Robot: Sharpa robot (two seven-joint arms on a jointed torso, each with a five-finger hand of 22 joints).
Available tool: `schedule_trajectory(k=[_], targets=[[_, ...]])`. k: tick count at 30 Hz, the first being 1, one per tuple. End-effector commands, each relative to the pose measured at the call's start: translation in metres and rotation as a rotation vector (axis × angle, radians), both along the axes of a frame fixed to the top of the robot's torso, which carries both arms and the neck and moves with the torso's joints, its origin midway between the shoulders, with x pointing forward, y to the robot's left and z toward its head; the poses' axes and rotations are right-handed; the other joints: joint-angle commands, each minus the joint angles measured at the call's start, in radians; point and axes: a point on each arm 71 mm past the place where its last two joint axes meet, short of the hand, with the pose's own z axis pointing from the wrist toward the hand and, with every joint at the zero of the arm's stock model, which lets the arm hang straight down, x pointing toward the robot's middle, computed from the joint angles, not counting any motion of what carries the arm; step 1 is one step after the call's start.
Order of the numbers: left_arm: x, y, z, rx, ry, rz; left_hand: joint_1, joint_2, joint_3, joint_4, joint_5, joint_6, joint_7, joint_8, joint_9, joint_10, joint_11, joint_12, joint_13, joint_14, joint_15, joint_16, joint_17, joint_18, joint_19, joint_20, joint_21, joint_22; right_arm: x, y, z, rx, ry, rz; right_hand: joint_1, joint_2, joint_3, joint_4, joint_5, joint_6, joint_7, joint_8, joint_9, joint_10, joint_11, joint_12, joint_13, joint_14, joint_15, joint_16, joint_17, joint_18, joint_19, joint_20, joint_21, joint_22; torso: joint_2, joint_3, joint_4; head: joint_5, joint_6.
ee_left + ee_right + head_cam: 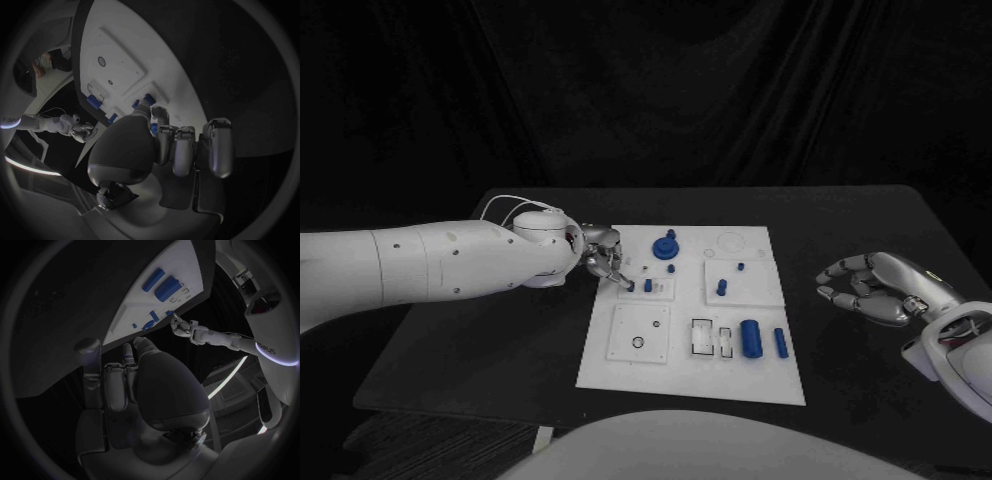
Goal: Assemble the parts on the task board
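1. The left hand point(607, 262) is reaching in over the far-left part of the white rectangular task board point(625, 372), its fingertips coming down at a small blue peg point(648, 286) standing in the raised square block near the board's middle. Judgement: it is working this peg, either seating or picking it.
2. Whether the left hand is actually pinching the peg, I cannot tell; in the head view the fingertips are meeting right at it, and in the left wrist view the curled fingers point(181, 150) are covering the contact.
3. The right hand point(877, 288) is hovering over the black table point(488, 350), well apart from the board's right edge, fingers loosely curled and apart, holding nothing. Judgement: it is parked clear so as not to disturb the parts.
4. Remaining parts are lying where the head view lays them out: a large blue knob-like piece point(666, 243) toward the board's far side, a short blue peg point(721, 287) upright in the right-hand block, a thick blue cylinder point(751, 338) and a thinner blue rod point(780, 343) lying side by side near the near-right edge.
5. The right wrist view is showing the cylinder point(169, 288) and rod point(153, 279) from the side, with the left hand point(181, 326) at the board's opposite edge.
6. The left wrist view is giving the close look at the blue pieces point(94, 101) beyond the fingers.
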Motion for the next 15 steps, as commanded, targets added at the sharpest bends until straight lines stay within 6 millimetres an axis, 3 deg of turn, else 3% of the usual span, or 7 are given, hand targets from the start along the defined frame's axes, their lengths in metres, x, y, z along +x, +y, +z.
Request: schedule_trajectory(k=[1, 15], targets=[[0.0004, -0.0002, -0.0008, -0.002, -0.014, 0.008, 0.001, 0.01, 0.003, -0.005, 0.003, -0.013, 0.0, -0.013, 0.022, -0.001, 0.004, -0.003, 0.168, 0.106, -0.001, 0.003, 0.263, -0.001, -0.007, 0.002, -0.007, 0.205, -0.0001, -0.0008, -0.0021, -0.011, 0.016, -0.012, 0.01, 0.002, 0.005, -0.001, 0.005, 0.001, 0.003, 0.001, -0.002, 0.025, -0.005, -0.005, -0.056, 0.059, -0.006, -0.006, 0.091, 0.003, -0.004, 0.0, -0.007, 0.104, 0.0, 0.0002, 0.0001, 0.002, 0.0], [0.0015, 0.0012, -0.0006, -0.005, -0.023, 0.012, 0.005, 0.014, 0.004, -0.006, 0.002, -0.044, 0.003, -0.066, 0.009, -0.02, 0.006, -0.022, 0.152, 0.106, 0.001, 0.003, 0.263, 0.001, -0.015, 0.003, -0.017, 0.201, 0.0005, 0.0005, -0.0046, -0.018, 0.03, -0.01, 0.011, 0.002, 0.006, -0.001, 0.005, 0.0, 0.003, 0.001, -0.002, 0.025, -0.005, -0.006, -0.057, 0.059, -0.006, -0.008, 0.09, 0.004, -0.005, 0.0, -0.012, 0.103, 0.0, 0.0002, -0.0001, 0.005, 0.0]])
